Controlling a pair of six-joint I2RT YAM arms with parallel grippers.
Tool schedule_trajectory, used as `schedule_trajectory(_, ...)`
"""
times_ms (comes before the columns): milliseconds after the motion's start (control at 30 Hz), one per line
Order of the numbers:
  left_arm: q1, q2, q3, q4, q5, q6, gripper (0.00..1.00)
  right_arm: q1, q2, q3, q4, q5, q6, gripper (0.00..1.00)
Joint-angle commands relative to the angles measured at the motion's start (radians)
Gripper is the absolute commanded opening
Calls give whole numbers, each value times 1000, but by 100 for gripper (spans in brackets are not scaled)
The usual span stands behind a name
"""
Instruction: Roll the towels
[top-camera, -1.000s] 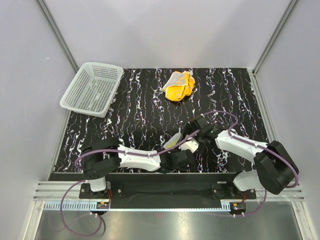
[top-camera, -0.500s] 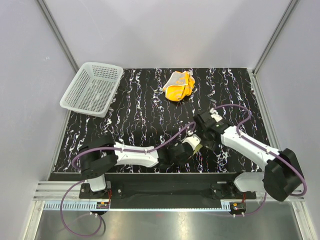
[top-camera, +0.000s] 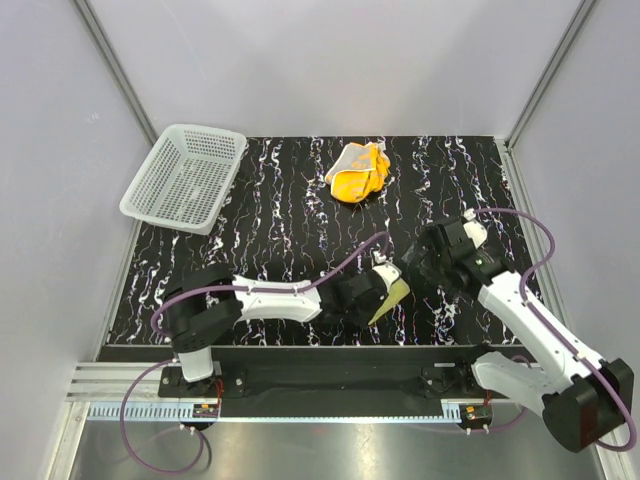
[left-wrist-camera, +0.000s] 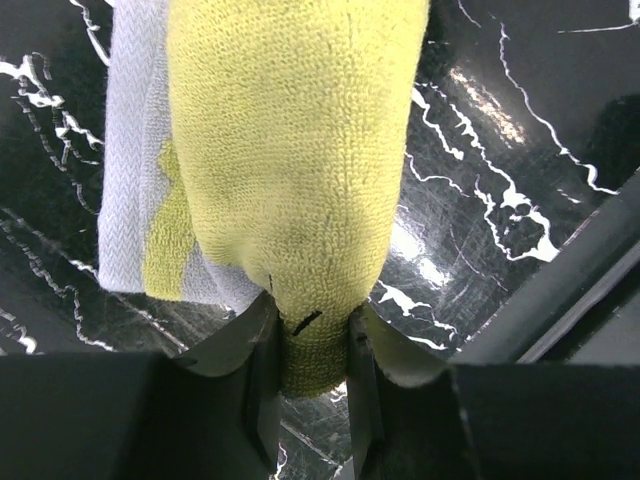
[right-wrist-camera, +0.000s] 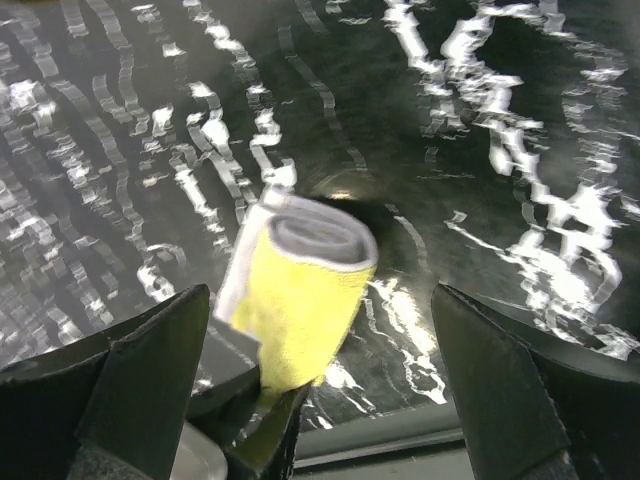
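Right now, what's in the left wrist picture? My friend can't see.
A rolled pale yellow towel fills the view, its near end pinched in the left gripper. Behind it lies a shiny black table with white streaks.

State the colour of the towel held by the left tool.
The towel is pale yellow with a white edge band, clearest in the left wrist view.

Overhead looks down; close wrist views share yellow towel (left-wrist-camera: 290, 150).
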Motion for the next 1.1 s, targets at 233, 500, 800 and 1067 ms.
schedule_trajectory(233, 219, 46, 34, -78, 524, -63, 1, -5, -351, -269, 380, -349, -60, 98)
schedule_trajectory(500, 343, 126, -4, 28, 783, -195, 3, -4, -358, -348, 455, -459, -49, 95)
schedule_trajectory(800, 497, 172, -155, 428, 1048, -476, 3, -4, -326, -463, 559, -454, 23, 90)
schedule_trajectory(1067, 543, 218, -133, 448, 1095, -503, 3, -4, -176, -502, 732, -448, 21, 89)
